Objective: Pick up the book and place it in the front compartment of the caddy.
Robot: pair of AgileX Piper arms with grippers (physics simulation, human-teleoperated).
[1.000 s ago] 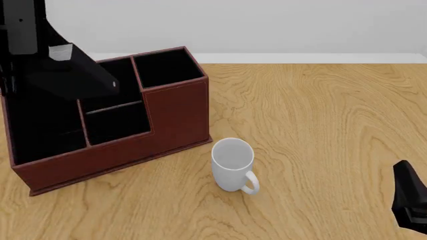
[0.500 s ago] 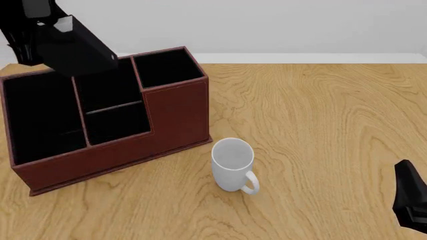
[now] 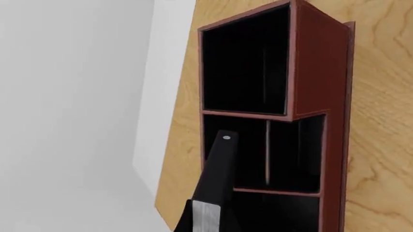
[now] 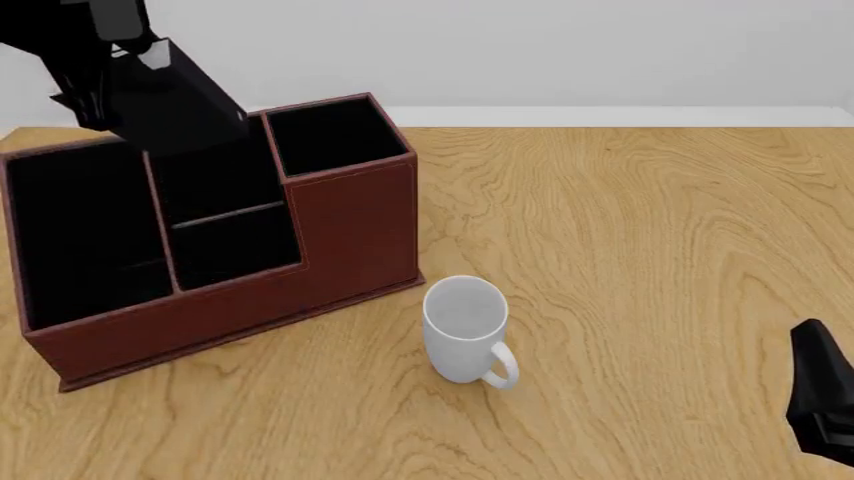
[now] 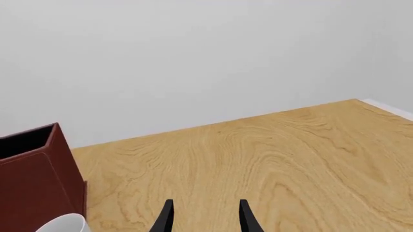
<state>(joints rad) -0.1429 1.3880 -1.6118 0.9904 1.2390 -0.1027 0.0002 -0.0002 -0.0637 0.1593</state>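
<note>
Book [image 4: 174, 105] clamped in my left end effector [image 4: 114, 75], tilted, hanging above the caddy [image 4: 354, 235]'s back edge. Front compartment [image 4: 238, 248] sits below and toward me, so I should level the book upright, come nearer, then lower straight. Compared with a second ago, I've lifted it higher and farther back. Right end effector [image 5: 204, 215] idles, fingers apart, over bare tabletop [image 4: 641, 250].

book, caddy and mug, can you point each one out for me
book [image 4: 171, 100], front view, on its black cover, held up over the caddy.
caddy [image 4: 358, 225], front view, on its reddish-brown outer wall.
mug [image 4: 461, 350], front view, on its white side.
</note>
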